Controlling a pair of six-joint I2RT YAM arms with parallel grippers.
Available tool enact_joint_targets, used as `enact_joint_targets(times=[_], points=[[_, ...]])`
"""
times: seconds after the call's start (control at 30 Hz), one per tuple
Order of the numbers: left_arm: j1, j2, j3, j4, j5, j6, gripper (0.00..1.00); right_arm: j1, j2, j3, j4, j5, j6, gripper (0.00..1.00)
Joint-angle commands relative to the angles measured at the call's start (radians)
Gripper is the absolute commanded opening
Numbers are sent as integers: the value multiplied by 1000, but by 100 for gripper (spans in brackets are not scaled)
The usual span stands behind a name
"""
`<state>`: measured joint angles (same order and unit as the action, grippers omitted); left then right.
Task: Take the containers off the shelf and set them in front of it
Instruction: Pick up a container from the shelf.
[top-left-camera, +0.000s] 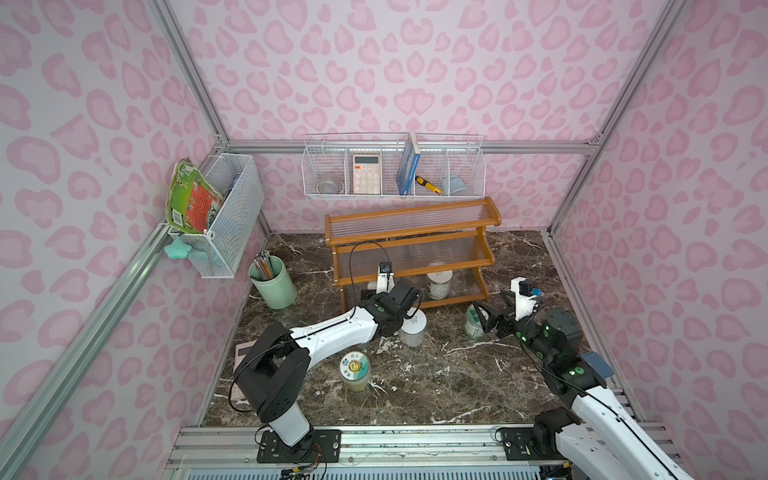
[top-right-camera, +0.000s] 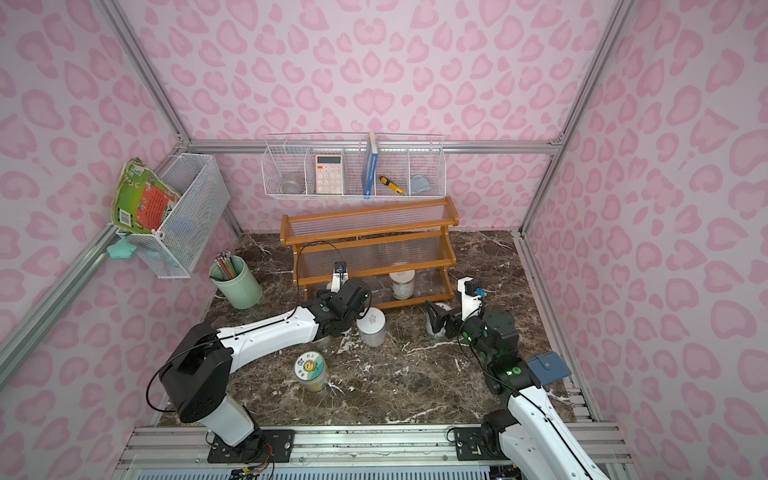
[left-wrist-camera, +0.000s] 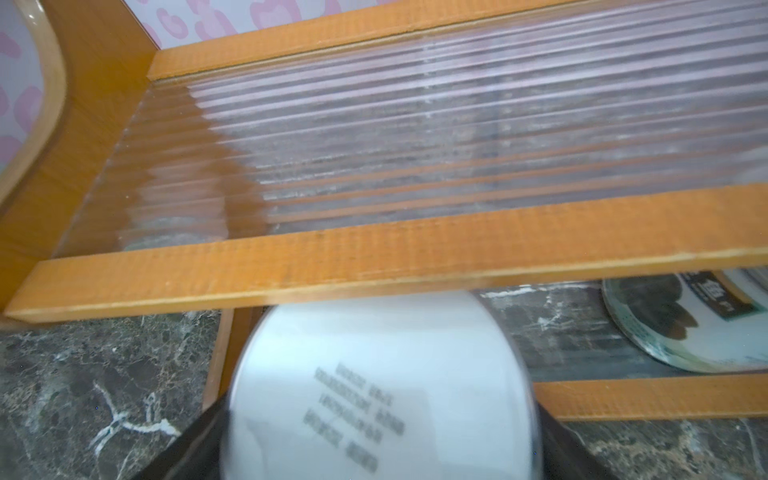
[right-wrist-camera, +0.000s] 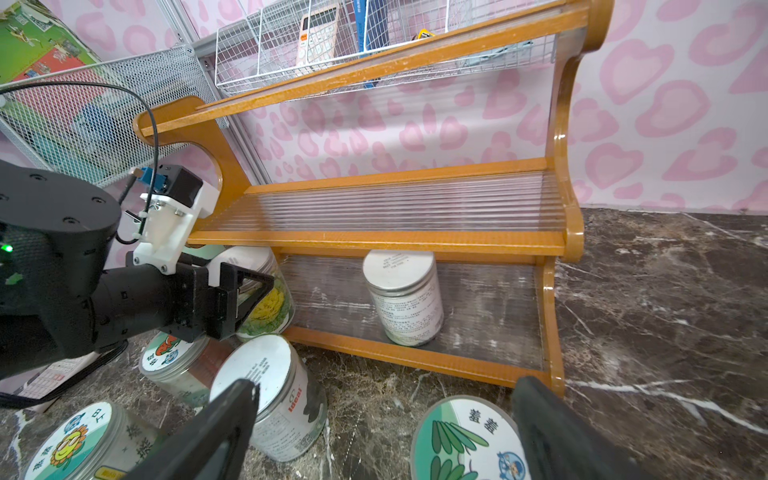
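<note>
Left gripper (left-wrist-camera: 380, 453) grasping white-lidded jar (left-wrist-camera: 374, 353) at shelf (right-wrist-camera: 374, 241) bottom tier; right gripper (right-wrist-camera: 386, 390) released, spread over green-lidded jar (right-wrist-camera: 461, 436)

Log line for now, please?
left tool: shut on white-lid jar | right tool: open above green-sticker jar | plain jar: on bottom tier
</note>
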<state>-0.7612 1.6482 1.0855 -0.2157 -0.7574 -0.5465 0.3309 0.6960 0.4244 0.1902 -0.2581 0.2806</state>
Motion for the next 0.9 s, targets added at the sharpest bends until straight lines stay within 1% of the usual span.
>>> enact_joint_targets(times=[0.0,0.6,0.87], points=[[-10,-20,0,-35,-43,-25,69,0,-8,7,-9,-4,-1,99],[-115,-130,36,-185,-120,-55,68,0,-33,17,-28,-8,3,99],[-204,-176,61,-264,-145,-76,68,0,-44,23,-44,-8,3,99]])
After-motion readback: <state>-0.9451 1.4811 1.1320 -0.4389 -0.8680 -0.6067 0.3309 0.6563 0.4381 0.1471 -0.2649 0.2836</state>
